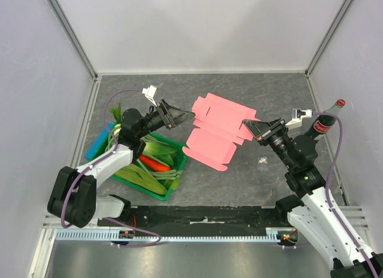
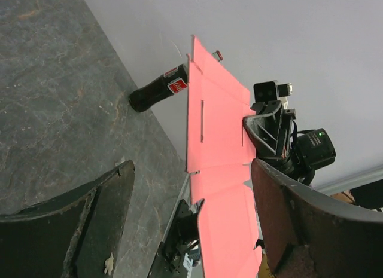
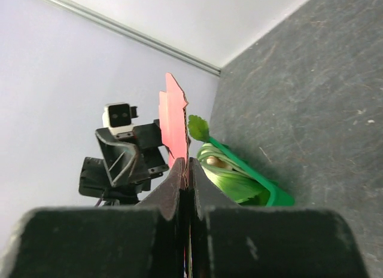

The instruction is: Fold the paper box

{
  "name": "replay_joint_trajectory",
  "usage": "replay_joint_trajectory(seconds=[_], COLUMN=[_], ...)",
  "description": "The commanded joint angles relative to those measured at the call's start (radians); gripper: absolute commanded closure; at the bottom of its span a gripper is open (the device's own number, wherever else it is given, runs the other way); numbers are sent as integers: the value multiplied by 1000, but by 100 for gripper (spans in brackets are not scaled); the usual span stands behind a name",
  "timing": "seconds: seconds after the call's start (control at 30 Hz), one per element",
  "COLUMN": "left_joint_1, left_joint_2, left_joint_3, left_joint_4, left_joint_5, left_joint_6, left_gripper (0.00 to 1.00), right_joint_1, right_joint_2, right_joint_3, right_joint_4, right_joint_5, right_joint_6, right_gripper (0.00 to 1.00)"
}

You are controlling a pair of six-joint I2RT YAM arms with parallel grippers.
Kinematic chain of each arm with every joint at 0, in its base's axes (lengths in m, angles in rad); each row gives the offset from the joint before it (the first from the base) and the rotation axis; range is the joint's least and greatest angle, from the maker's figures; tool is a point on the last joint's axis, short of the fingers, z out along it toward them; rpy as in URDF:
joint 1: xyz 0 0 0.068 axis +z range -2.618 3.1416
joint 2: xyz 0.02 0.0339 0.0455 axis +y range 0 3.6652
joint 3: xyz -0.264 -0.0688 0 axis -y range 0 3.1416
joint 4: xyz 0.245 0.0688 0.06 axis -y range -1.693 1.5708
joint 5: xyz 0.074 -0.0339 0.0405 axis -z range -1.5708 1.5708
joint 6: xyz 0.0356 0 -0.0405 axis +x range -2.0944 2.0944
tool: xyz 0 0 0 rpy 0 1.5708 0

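Note:
The paper box [image 1: 218,131] is a flat pink card cut-out with flaps, held up in the air above the middle of the table. My right gripper [image 1: 248,124] is shut on its right edge and holds it. In the right wrist view the card [image 3: 173,119] stands edge-on, pinched between the closed fingers of the right gripper [image 3: 187,170]. My left gripper [image 1: 188,115] is open at the card's left edge. In the left wrist view the card [image 2: 218,134] lies ahead between the two spread fingers [image 2: 102,212] of the left gripper [image 2: 191,224], which holds nothing.
A green crate [image 1: 172,188] of vegetables stands at the left, under the left arm, with a blue item [image 1: 99,141] beside it. A cola bottle [image 1: 326,119] stands at the right wall, behind the right arm. A small scrap [image 1: 262,161] lies near the right arm.

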Motion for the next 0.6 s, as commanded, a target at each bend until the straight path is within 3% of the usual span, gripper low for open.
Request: replay_joint_trajectory(seconds=[0.0,0.1,0.2,0.23,0.27,0.3,0.33,0.37,0.4,0.5,0.53,0.57], left_joint_1=[-22,-26,-26,-26,-26,-26,-26,-26,-26,-26,-26,-26], left_joint_2=[21,53,59,58,53,39,32,23,9,-10,-17,-19], left_joint_3=[86,126,148,154,165,168,168,171,175,180,179,173], left_joint_4=[-38,-14,-28,-40,-79,-95,-115,-135,-187,-244,-244,-241], left_joint_5=[-26,7,35,47,60,83,98,115,154,249,280,310], left_joint_6=[3,-5,21,55,78,104,159,188,220,335,368,375], left_gripper=[15,32,70,86,94,98,98,98,98,98,98,98], right_joint_1=[-1,-1,-3,-1,-3,-6,-9,-10,-12,-10,-10,-9], right_joint_2=[13,23,32,35,39,65,93,130,198,283,302,328], right_joint_3=[-10,-11,-16,-5,5,27,121,195,267,416,444,465], right_joint_4=[122,145,199,197,167,117,45,-191,-315,-514,-520,-542], right_joint_5=[-58,-94,-163,-211,-234,-249,-284,-271,-233,-212,-267,-429], right_joint_6=[45,39,-26,-120,-188,-260,-350,-600,-698,-946,-984,-1020], right_gripper=[100,100,97,87,76,41,30,24,13,3,2,2])
